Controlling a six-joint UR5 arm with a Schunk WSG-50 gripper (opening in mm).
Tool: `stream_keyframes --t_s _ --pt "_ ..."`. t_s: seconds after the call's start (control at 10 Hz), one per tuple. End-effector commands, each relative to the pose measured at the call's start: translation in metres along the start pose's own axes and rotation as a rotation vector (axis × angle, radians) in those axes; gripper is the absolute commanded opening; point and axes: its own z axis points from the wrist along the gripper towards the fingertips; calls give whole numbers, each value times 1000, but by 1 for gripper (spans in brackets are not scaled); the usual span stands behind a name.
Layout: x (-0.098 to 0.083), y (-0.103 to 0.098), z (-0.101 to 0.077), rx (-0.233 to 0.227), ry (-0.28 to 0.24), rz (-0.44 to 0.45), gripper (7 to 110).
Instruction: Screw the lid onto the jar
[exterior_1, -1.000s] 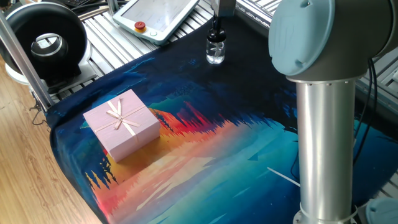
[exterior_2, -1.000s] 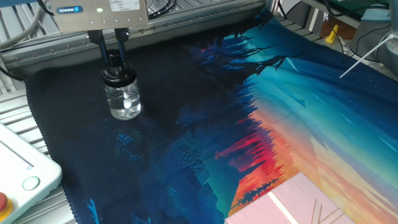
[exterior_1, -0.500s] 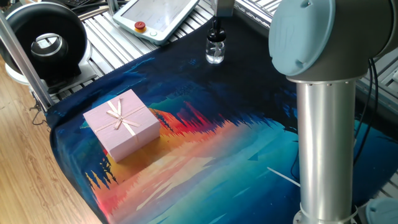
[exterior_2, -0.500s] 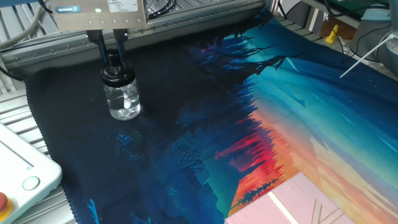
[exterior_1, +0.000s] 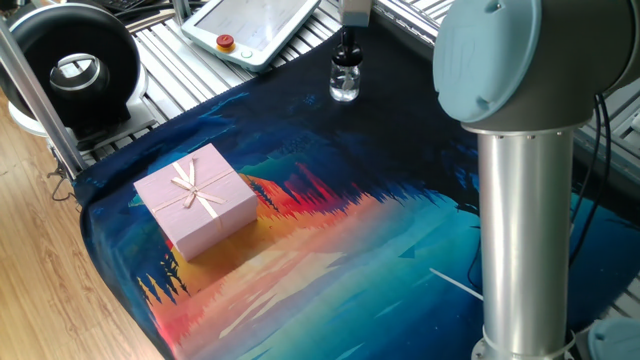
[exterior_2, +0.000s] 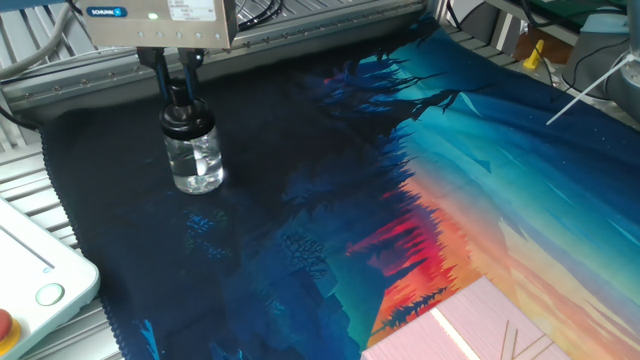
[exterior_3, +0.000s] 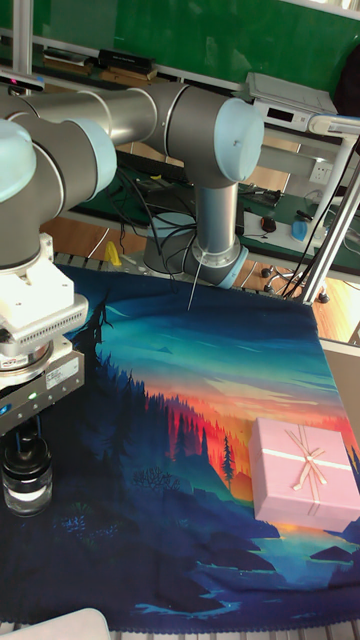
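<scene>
The robot arm (exterior_3: 120, 115) is made of thick round silver-grey tubes. Pale blue caps (exterior_3: 240, 140) cover its joints. Its base (exterior_3: 215, 260) is a short grey post with a blue ring. The tool (exterior_2: 175, 70) has a light grey boxy body with a small blue label, a tiny green light and two thin black fingers (exterior_2: 160, 72).

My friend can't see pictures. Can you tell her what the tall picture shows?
A robot gripper reaches straight down, its two fingers around the black lid sitting on a tiny glass jar. The jar stands on a colourful forest-sunset cloth, far from a pink gift box with a bow.
</scene>
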Motion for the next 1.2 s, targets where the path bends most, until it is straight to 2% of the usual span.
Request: stream_keyframes --t_s 0.0,0.2,0.6,0.7,0.8,1.1 --pt "-3 -5 -2 3 -23 108 7" --pt "0 -10 -2 25 -13 222 7" --pt "-7 -5 -2 -1 -34 396 7" --pt "-8 -7 -2 4 -40 433 7" --pt "-12 -4 -2 -14 -52 481 7" --pt "-13 -14 0 7 -58 590 7"
